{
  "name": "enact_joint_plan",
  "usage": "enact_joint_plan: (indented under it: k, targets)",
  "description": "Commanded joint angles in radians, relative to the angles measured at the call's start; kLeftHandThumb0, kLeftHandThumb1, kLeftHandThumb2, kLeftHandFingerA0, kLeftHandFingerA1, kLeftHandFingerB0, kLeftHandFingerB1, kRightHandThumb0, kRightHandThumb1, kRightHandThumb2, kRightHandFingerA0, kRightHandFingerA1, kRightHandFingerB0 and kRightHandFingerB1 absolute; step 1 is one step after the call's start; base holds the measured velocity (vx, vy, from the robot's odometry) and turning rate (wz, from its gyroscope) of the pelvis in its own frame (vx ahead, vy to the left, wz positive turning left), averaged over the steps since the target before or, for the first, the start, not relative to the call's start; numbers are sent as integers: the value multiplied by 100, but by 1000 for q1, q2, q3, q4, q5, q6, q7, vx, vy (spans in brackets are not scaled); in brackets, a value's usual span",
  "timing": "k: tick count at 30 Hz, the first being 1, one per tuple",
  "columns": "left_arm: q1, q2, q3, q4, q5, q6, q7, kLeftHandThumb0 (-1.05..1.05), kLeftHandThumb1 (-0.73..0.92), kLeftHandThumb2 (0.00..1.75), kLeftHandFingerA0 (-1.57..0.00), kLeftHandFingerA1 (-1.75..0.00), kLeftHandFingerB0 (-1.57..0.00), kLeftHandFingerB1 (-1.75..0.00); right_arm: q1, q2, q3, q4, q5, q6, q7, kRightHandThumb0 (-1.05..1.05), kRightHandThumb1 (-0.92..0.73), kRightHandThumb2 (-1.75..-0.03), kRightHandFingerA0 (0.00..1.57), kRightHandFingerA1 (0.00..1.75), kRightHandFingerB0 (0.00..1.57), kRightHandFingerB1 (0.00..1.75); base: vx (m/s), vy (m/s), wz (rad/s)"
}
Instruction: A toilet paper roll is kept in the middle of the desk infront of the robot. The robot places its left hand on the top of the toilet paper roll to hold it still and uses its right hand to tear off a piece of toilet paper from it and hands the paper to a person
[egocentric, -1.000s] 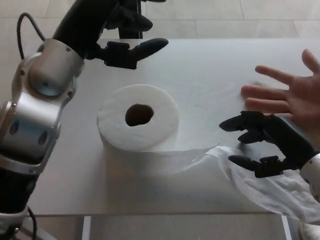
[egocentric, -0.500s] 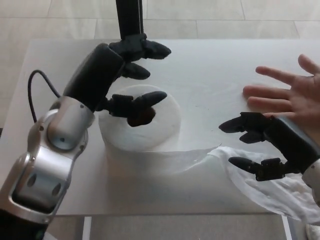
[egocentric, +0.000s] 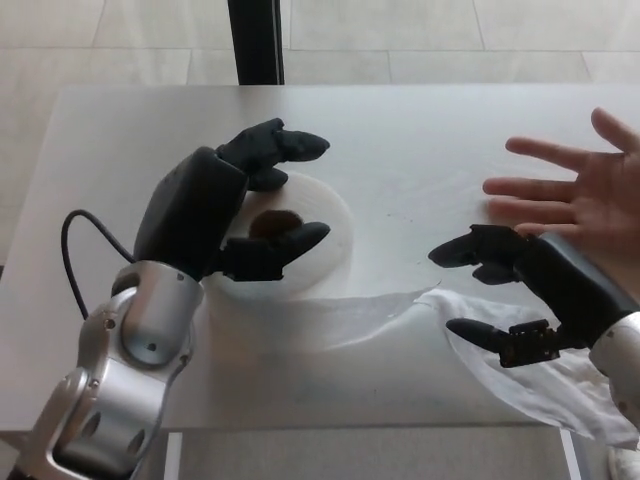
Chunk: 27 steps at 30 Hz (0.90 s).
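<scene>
The white toilet paper roll (egocentric: 325, 235) stands on end in the middle of the desk, its core hole facing up. My left hand (egocentric: 250, 210) hovers over the roll's top, fingers apart, covering its left half. A loose strip of paper (egocentric: 370, 312) runs from the roll's base to the right and ends in a crumpled tail (egocentric: 560, 385) at the desk's front right. My right hand (egocentric: 515, 290) is open just above that tail, thumb and fingers spread. A person's open hand (egocentric: 580, 195) lies palm up on the desk just behind my right hand.
The grey desk (egocentric: 420, 130) has its front edge close below the paper tail. A black post (egocentric: 255, 40) stands behind the desk's far edge. A black cable (egocentric: 85, 240) loops off my left forearm.
My left arm has swung down and toward me, bringing the hand from beyond the roll to right over its top. My right hand and the person's hand have barely moved.
</scene>
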Motion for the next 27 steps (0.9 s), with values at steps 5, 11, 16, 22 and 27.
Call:
enact_joint_plan:
  k: [5, 11, 16, 22, 27]
  targets:
    - [10, 122, -77, 63, 256, -56, 73, -49, 77, 63, -63, -60, -56, -48, -41, -27, 89, -57, -122, 144, 70, -54, -57, -57, 0, 55, 24, 45, 0, 0, 0]
    - [2, 110, -100, 97, 325, -66, 167, -21, 59, 90, -65, -67, -54, -52, -74, -22, 223, -107, -258, 287, 127, -67, -47, -70, 0, 0, 5, 28, 0, 0, 0]
    - [3, 102, -107, 112, 337, -78, 182, -19, 46, 104, -59, -73, -49, -63, -101, -22, 280, -130, -292, 340, 165, -79, -40, -68, 0, 4, 9, 13, 0, 0, 0]
    - [27, 83, -120, 106, 346, -82, 179, -17, 46, 107, -58, -74, -49, -64, -41, 91, 270, -12, -362, 269, -110, -57, -45, -82, 26, 72, 6, 48, 0, 0, 0]
    - [35, 85, -126, 102, 352, -100, 183, -19, 46, 105, -59, -74, -51, -65, -27, 168, 220, 205, -381, 24, -533, -34, -88, -68, 88, 175, 56, 49, 0, 0, 0]
